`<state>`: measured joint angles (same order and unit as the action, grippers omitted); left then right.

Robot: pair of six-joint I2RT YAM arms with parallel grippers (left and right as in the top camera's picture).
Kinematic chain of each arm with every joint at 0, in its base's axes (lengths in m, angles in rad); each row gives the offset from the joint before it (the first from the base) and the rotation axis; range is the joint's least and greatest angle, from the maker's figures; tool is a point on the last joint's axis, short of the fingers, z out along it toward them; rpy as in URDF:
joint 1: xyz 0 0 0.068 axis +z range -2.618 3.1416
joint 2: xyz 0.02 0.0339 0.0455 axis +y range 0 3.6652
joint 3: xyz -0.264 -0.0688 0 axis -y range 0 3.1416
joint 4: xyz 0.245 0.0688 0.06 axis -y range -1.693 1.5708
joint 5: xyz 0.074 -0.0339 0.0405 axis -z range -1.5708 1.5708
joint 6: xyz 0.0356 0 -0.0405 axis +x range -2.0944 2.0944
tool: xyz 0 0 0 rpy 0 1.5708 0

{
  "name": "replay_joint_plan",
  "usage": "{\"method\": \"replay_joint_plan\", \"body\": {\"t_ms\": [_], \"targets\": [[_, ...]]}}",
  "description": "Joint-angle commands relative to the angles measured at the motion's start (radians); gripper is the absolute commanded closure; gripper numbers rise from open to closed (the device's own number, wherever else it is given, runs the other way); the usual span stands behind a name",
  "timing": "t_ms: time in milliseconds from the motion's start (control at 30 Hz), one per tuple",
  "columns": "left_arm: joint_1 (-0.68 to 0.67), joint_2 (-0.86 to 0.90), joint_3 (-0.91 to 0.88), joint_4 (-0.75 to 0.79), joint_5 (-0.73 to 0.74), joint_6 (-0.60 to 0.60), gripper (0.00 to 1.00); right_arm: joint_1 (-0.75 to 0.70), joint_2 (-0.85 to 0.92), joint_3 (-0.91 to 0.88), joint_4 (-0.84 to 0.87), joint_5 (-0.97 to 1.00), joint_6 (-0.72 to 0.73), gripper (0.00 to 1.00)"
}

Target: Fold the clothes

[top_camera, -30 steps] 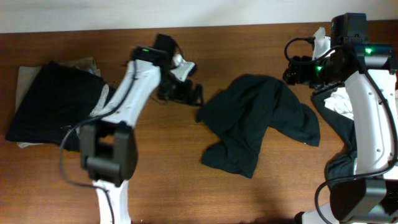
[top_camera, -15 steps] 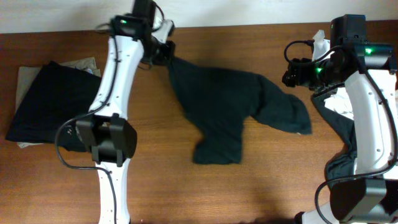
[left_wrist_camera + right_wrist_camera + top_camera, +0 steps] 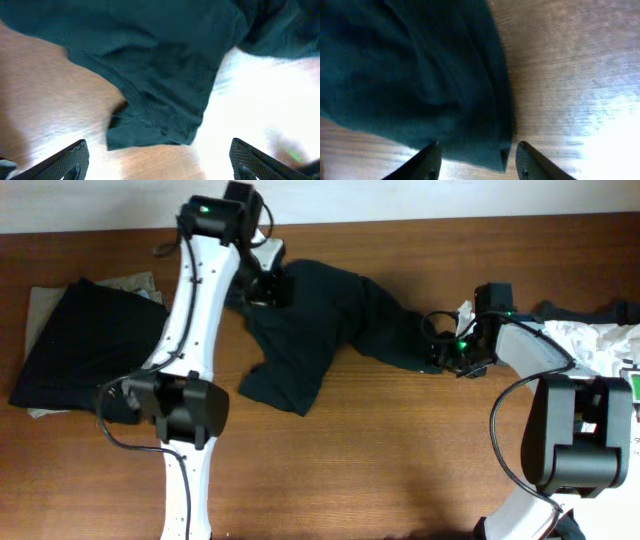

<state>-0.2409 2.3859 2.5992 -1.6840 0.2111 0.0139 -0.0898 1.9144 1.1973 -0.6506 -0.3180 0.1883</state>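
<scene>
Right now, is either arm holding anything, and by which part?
Nothing is held. The left fingers are spread wide above the shirt. The right fingers are open, with its edge between them, not clamped.

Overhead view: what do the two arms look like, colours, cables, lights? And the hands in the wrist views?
Both arms have white shells with black joint housings. The right arm carries a small green light near the wrist, and each arm has a loose black cable by the base. The left hand and right hand have dark, tapering fingers.
</scene>
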Motion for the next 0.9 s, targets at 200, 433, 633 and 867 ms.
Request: {"method": "replay_joint_plan", "body": {"t_ms": [200,433,633,867], "targets": [[-0.039,0.024,-0.428,0.102,0.015,0.013,0.09,-0.032,-0.057,0.035,-0.033,-0.031,-0.008,0.96],[-0.040,0.024,-0.659,0.268,-0.208,0.011,1.00,-0.081,-0.264,0.109,-0.248,0.277,0.011,0.96],[0.153,0.023,-0.365,0.028,-0.257,0.012,1.00,-0.220,-0.297,0.118,-0.380,0.295,0.056,0.95],[0.163,-0.002,-0.316,-0.003,-0.206,0.016,0.38,-0.195,-0.296,0.114,-0.274,0.016,-0.079,0.39]]}}
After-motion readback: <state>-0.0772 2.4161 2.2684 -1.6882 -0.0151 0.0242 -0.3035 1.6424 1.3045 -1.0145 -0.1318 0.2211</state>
